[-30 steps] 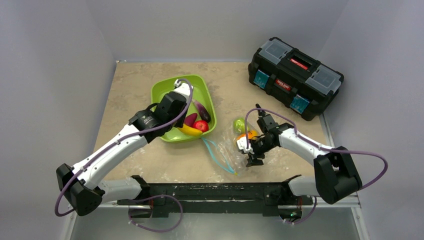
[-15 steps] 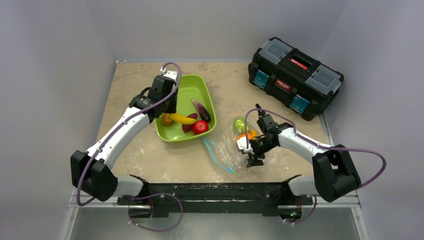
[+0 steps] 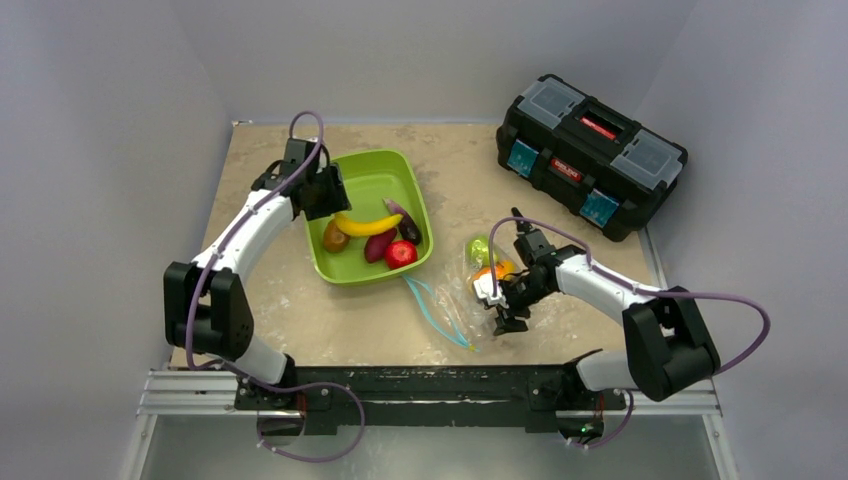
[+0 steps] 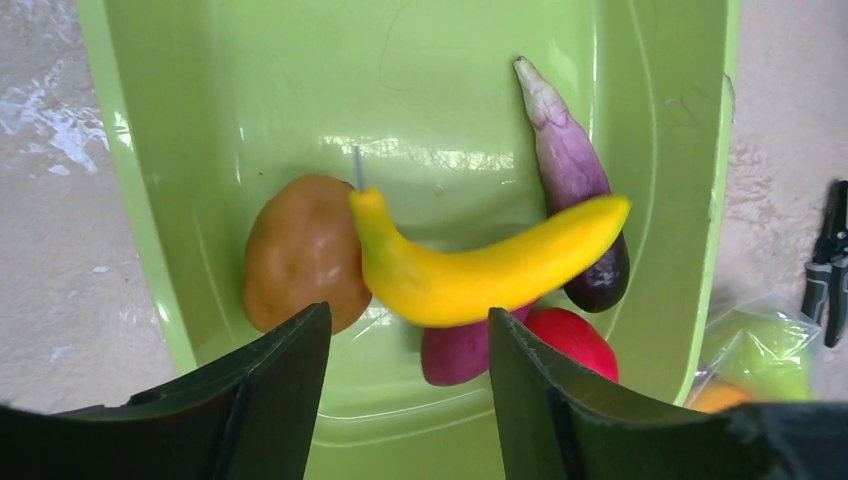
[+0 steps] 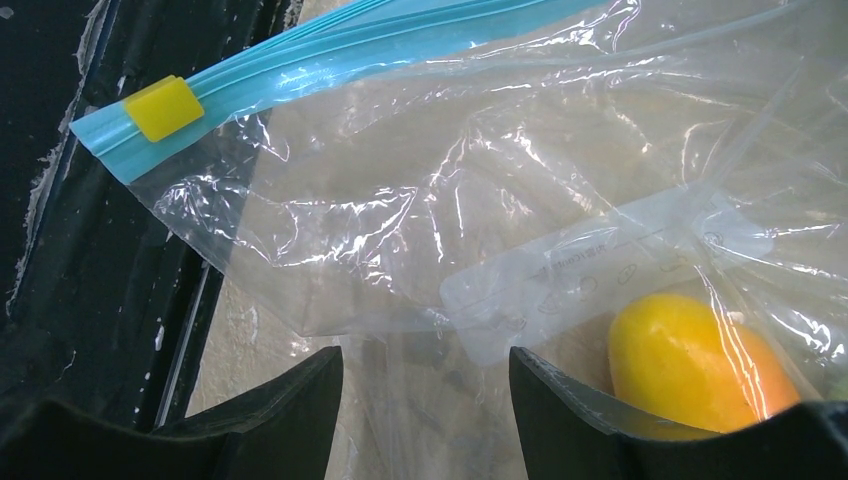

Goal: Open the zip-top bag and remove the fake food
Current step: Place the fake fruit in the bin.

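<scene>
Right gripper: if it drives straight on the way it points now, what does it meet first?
Most likely the zip-top bag: its clear film lies directly ahead of the right gripper. The orange piece inside sits off to the right in the wrist view. Depth is unclear.

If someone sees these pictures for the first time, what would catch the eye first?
The lime-green tray left of centre stands out most, holding a yellow banana, a red apple and a purple eggplant. Next come the black toolbox at the far right and, nearer the front, the clear zip-top bag with an orange piece inside it.
</scene>
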{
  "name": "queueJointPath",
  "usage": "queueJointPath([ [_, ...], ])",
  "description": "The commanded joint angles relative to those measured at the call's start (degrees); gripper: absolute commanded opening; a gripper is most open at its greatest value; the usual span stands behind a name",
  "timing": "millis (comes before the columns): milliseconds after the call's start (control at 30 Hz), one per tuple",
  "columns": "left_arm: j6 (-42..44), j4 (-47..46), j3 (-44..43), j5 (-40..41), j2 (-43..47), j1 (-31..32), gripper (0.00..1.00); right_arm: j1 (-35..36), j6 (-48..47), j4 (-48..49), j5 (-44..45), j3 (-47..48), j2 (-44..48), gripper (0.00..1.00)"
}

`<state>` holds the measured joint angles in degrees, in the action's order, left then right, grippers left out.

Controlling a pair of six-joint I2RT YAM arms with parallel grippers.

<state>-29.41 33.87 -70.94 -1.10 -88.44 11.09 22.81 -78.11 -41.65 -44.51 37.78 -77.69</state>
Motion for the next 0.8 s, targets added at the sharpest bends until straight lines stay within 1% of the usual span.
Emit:
queueJointPath([
  [0,-2.1,-3.3,-3.3,-4.8,1.1,-1.3,0.62,-0.7,-1.2,-1.0,-0.9,1.8,-0.4,0.61],
  [33,-2.0,-3.5,-3.1,-4.9,1.6,-1.6,0.66,-0.8,-1.2,-1.3,-1.3,1.9,-0.4,0.60],
  [133,-1.9,-5.7,-1.3,-6.1,4.2,-2.3,0.71,-1.6,-1.7,-2.1,-2.5,2.4,0.0,0.60],
  [200,-2.6,-8.3,1.2,-7.6,7.4,-3.0,0.75,-2.5,-2.1,-2.9,-3.6,2.9,0.7,0.60],
  [267,-5.0,-11.3,4.6,-8.5,10.9,-4.1,0.93,-3.5,-2.4,-3.7,-4.3,3.2,1.8,0.60],
  [300,-6.6,-13.0,6.4,-8.5,12.8,-4.7,0.99,-3.7,-2.7,-4.2,-4.7,3.4,2.7,0.60],
  [333,-8.4,-13.9,8.4,-8.6,14.8,-5.4,1.00,-4.0,-2.9,-4.8,-5.0,3.6,3.3,0.60],
  [400,-10.8,-18.4,13.0,-12.3,18.0,-7.3,1.00,-4.4,-3.2,-6.0,-5.1,4.3,4.5,0.60],
  [467,-12.1,-21.7,16.2,-18.3,20.5,-9.0,1.00,-4.7,-3.4,-7.6,-4.8,5.4,5.4,0.61],
  [567,-10.9,-23.5,19.0,-23.1,24.2,-9.6,1.00,-5.7,-3.9,-10.6,-4.9,8.6,6.5,0.61],
  [667,-10.4,-25.3,22.0,-27.5,28.4,-9.5,0.95,-6.2,-4.3,-13.7,-5.4,12.4,6.3,0.61],
  [767,-10.5,-26.2,25.0,-31.8,31.5,-8.6,0.91,-6.8,-3.6,-14.7,-5.7,15.7,5.4,0.61],
])
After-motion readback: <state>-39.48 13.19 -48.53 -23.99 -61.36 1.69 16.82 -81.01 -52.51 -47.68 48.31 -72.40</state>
